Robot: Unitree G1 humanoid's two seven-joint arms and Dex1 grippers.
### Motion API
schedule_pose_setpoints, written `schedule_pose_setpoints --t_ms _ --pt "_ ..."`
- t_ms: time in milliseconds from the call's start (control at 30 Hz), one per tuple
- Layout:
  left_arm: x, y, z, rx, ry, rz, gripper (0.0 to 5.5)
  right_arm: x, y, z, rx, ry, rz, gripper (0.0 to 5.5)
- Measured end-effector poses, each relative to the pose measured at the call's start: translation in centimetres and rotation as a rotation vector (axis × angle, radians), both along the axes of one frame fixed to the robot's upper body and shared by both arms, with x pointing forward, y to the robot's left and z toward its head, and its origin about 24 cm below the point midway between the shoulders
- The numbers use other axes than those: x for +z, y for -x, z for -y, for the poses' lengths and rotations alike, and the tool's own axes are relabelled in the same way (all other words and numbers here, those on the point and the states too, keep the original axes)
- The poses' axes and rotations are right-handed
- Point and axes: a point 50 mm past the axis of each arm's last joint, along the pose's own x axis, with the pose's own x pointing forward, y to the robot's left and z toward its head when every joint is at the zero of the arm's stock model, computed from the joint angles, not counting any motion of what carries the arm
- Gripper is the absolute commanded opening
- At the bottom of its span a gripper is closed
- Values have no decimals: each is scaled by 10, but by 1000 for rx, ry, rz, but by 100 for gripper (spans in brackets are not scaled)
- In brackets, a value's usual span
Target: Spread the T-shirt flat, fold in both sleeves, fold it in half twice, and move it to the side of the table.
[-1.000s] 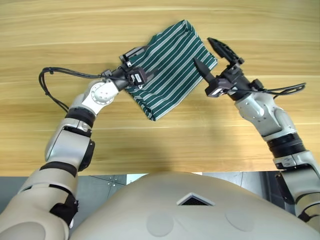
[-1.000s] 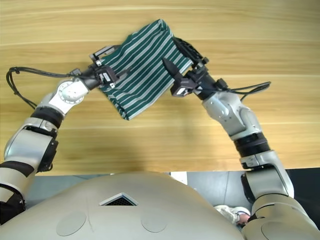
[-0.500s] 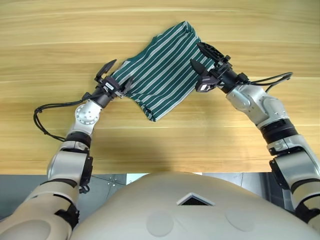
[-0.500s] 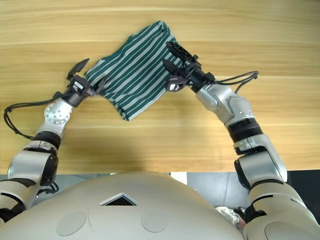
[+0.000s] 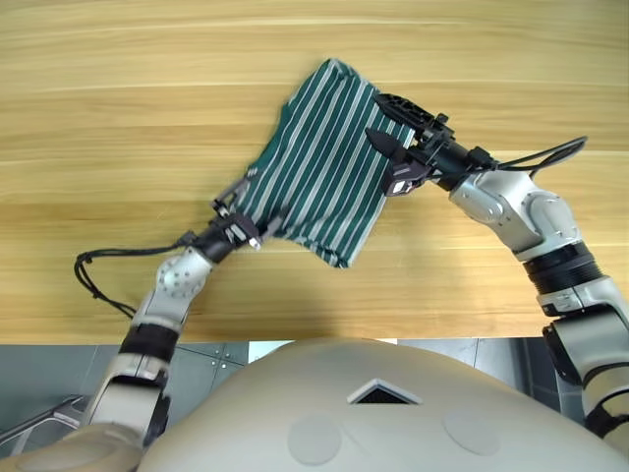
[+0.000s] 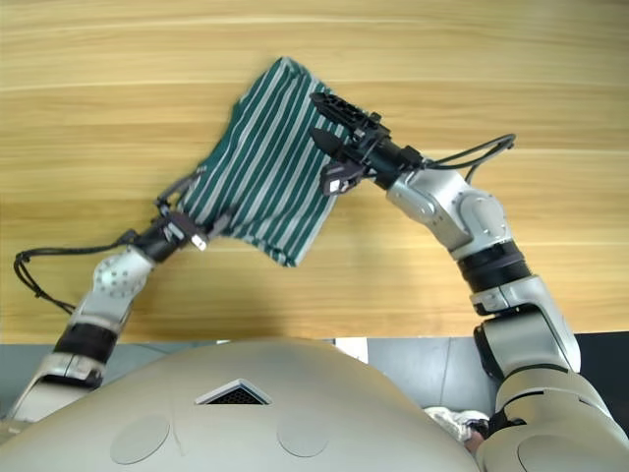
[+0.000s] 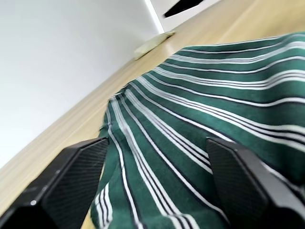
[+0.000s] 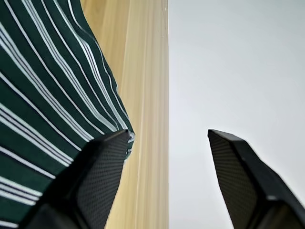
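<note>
The green T-shirt [image 5: 319, 162] with white stripes lies folded into a compact, skewed rectangle on the wooden table [image 5: 118, 118]. My left gripper [image 5: 254, 205] is at the shirt's near left corner, open, with striped cloth [image 7: 200, 109] lying between its two black fingers [image 7: 66, 181]. My right gripper [image 5: 373, 114] is open over the shirt's right edge. One of its fingers [image 8: 90, 186] rests at the cloth's border [image 8: 43, 86], the other is over the cloth.
The table's near edge [image 5: 295, 339] runs just in front of the shirt's near corner. Bare wood stretches to the left, right and behind the shirt. A black cable loop [image 5: 93, 280] hangs from the left forearm.
The left gripper has drawn back toward the near edge, and the shirt has slid and turned nearer with it. The right gripper has shifted slightly left and stays over the shirt's right edge.
</note>
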Motion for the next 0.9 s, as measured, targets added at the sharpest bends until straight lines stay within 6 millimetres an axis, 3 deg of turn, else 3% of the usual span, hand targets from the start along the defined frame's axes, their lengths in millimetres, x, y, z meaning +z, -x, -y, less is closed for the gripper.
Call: schedule_pose_setpoints --t_ms 67,133,233,333,467,567,667,800,900 --pt "12 21 -4 -38 -76 -32 378 0 1 5 -17 12 -6 305" --pt "23 23 -11 0 -120 -29 378 -2 7 3 -7 9 -21 305" --pt "52 9 -22 95 -103 95 378 -6 20 -8 43 7 -50 305" --pt "90 -6 -23 176 57 266 378 -3 42 -19 117 -29 -100 305" --pt "116 -15 -18 183 248 374 378 6 68 -25 196 -140 -207 305" --pt "123 -20 -22 201 279 407 378 -17 86 -22 191 -104 -357 305" --pt "123 -33 -28 266 297 426 378 -44 86 -8 104 13 -426 305" --pt "122 -51 -38 367 312 452 378 -49 75 3 73 39 -415 305" --pt "117 -54 -41 388 296 438 378 -46 59 23 18 116 -379 305"
